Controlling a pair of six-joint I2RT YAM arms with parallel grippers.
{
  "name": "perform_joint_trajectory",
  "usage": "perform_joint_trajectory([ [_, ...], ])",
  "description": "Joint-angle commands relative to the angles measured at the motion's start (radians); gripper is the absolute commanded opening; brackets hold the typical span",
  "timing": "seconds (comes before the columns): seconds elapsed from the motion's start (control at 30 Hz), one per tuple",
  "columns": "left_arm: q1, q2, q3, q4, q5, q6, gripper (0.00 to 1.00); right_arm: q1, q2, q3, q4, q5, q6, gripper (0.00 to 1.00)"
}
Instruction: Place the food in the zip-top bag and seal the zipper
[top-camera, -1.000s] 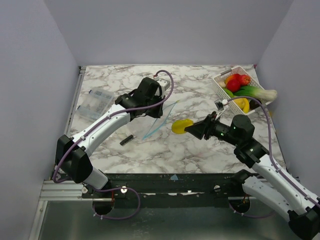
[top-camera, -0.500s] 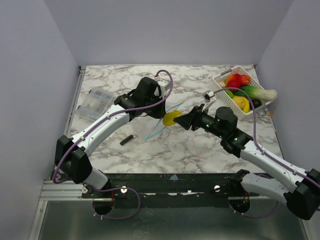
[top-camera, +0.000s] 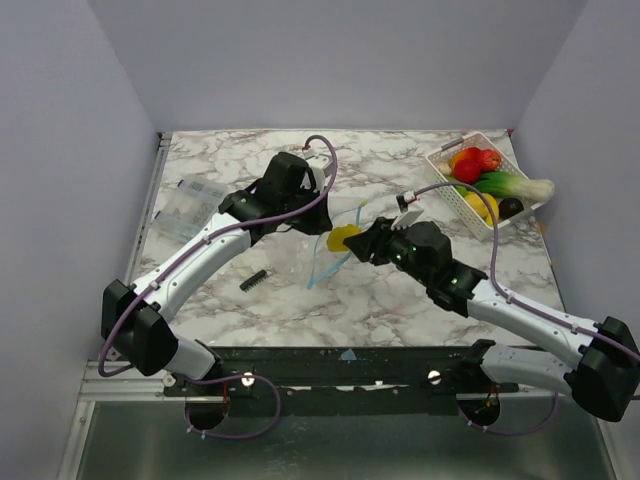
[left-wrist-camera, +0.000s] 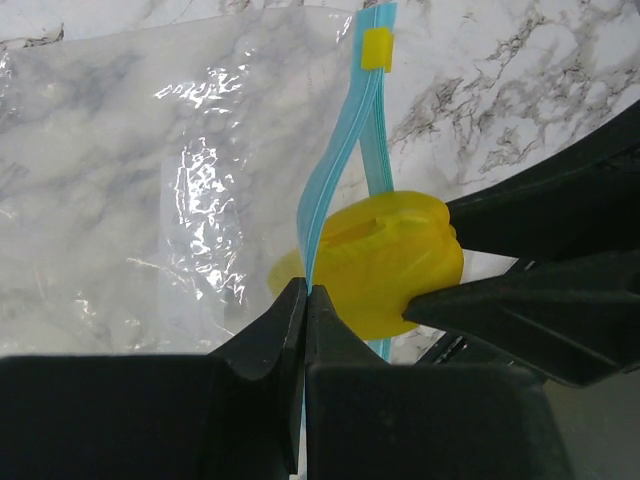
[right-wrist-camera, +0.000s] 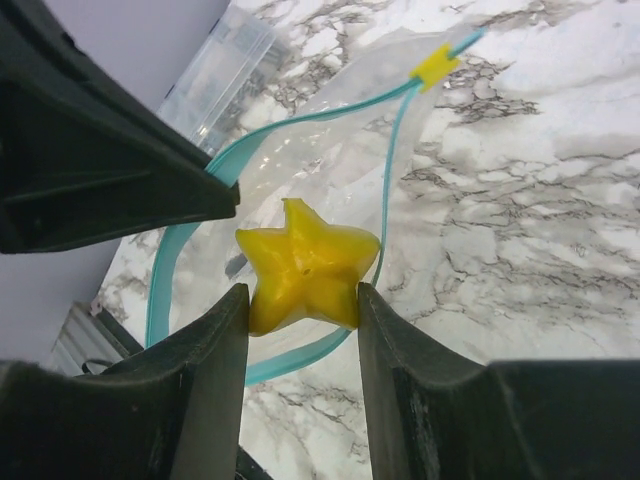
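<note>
The clear zip-top bag (top-camera: 335, 232) hangs open in mid-table. Its teal zipper (top-camera: 322, 268) forms an open loop in the right wrist view (right-wrist-camera: 168, 262). My left gripper (top-camera: 322, 218) is shut on one zipper lip (left-wrist-camera: 318, 215) and holds it up; the pinch (left-wrist-camera: 305, 296) is clear in the left wrist view. My right gripper (top-camera: 352, 242) is shut on a yellow star-shaped fruit (right-wrist-camera: 305, 272) and holds it at the bag's mouth (left-wrist-camera: 390, 262). The fruit's front sits just inside the loop. More food (top-camera: 476, 164) lies in the basket.
A white basket (top-camera: 443, 168) at the back right holds red, green, yellow and dark toys. A clear packet (top-camera: 190, 208) lies at the left. A small black bar (top-camera: 253, 279) lies near the bag. A yellow slider tab (left-wrist-camera: 376, 48) sits at the zipper's far end.
My right gripper has carried the yellow star fruit leftward from open table to the bag's mouth. My left gripper keeps its hold on the zipper lip, and the mouth has spread wider.
</note>
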Motion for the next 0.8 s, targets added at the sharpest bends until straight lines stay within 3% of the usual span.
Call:
perform_joint_trajectory([
  [0.0, 0.008, -0.037, -0.023, 0.033, 0.043, -0.016, 0.00, 0.007, 0.004, -0.038, 0.052, 0.090, 0.113, 0.14],
  [0.17, 0.011, -0.044, -0.035, 0.049, 0.058, -0.025, 0.00, 0.007, 0.062, -0.018, 0.109, -0.008, 0.196, 0.27],
  [0.33, 0.011, -0.058, -0.043, 0.055, 0.060, -0.025, 0.00, 0.007, 0.113, 0.019, 0.053, -0.023, 0.263, 0.66],
  [0.4, 0.012, -0.060, -0.045, 0.052, 0.055, -0.023, 0.00, 0.007, 0.138, 0.059, -0.015, -0.017, 0.266, 0.76],
  [0.5, 0.014, -0.063, -0.040, 0.044, 0.048, -0.022, 0.00, 0.007, 0.139, 0.082, -0.067, -0.003, 0.249, 0.80],
  [0.77, 0.021, -0.063, -0.038, 0.041, 0.050, -0.025, 0.00, 0.007, 0.051, 0.095, -0.161, 0.075, 0.208, 0.77],
])
